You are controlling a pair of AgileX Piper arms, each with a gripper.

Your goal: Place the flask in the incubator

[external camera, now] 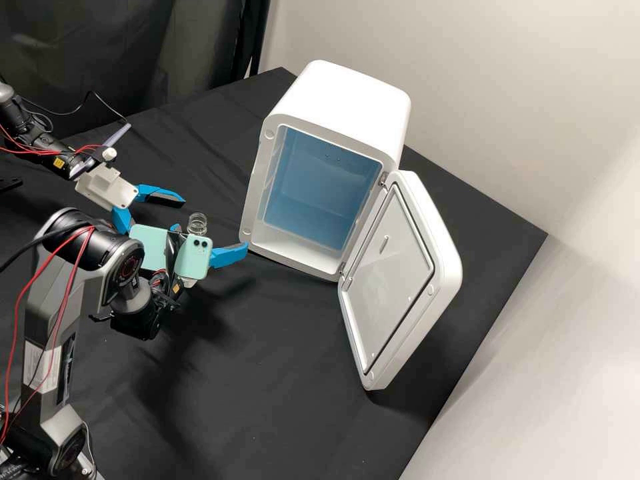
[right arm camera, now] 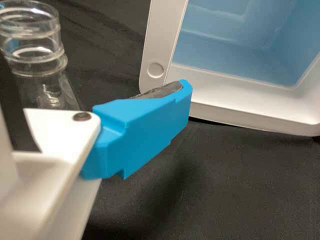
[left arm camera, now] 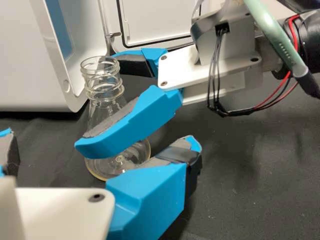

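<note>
The right arm [external camera: 53,280] is a dark grey jointed column with a rounded black joint housing [external camera: 123,257], red cables [external camera: 17,313] looping along it and a mint-green phone-shaped case [external camera: 193,257] at its wrist. The right gripper [left arm camera: 100,100] has a white plate [left arm camera: 200,65] with round dark screws [left arm camera: 162,82], thin black wires [left arm camera: 215,75] and bright blue fingers [left arm camera: 145,107] lined with grey pads [left arm camera: 112,122]. The left gripper [external camera: 150,212] shows the same white block [external camera: 103,185] and blue fingers, with red wires [external camera: 27,148] and a yellow label [external camera: 59,162] behind it.
</note>
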